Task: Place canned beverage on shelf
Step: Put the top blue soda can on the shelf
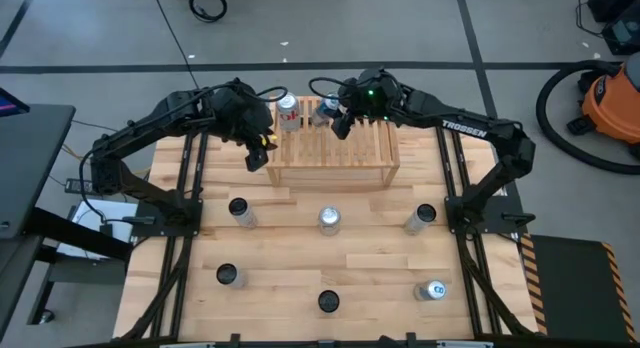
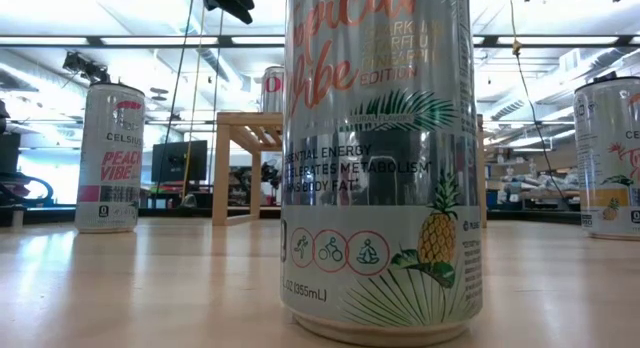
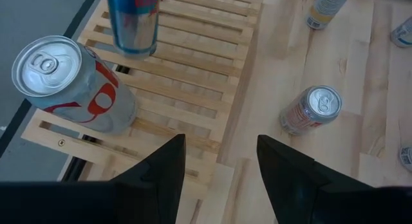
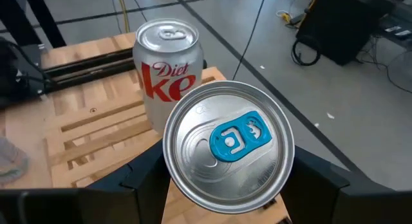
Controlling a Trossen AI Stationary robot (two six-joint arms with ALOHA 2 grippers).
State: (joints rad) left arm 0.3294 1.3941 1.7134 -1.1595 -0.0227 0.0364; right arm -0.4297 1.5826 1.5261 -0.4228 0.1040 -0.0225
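Note:
The shelf (image 1: 335, 153) is a light-wood slatted rack at the table's far middle. A Diet Coke can (image 1: 288, 112) stands upright on its far left corner (image 4: 164, 63). Just right of it, my right gripper (image 1: 333, 118) is shut on a silver can with a blue tab (image 4: 228, 153), which shows blue, red and silver over the slats (image 3: 132, 21). I cannot tell whether that can's base touches the slats. My left gripper (image 3: 221, 166) hangs open over the shelf's left end (image 1: 257, 156), with nothing between its fingers. My right gripper pinches the blue-tab can's round wall (image 4: 283, 179) between its two fingers, one on each side below the top rim. The fingers come slanting down from the table's right. The can is held tilted, over the shelf's far left part.
Several more cans stand on the tabletop nearer than the shelf, such as one at the left (image 1: 240, 210), one in the middle (image 1: 329, 220) and one at the right (image 1: 421, 218). A tall Celsius can (image 2: 380, 158) fills the low view.

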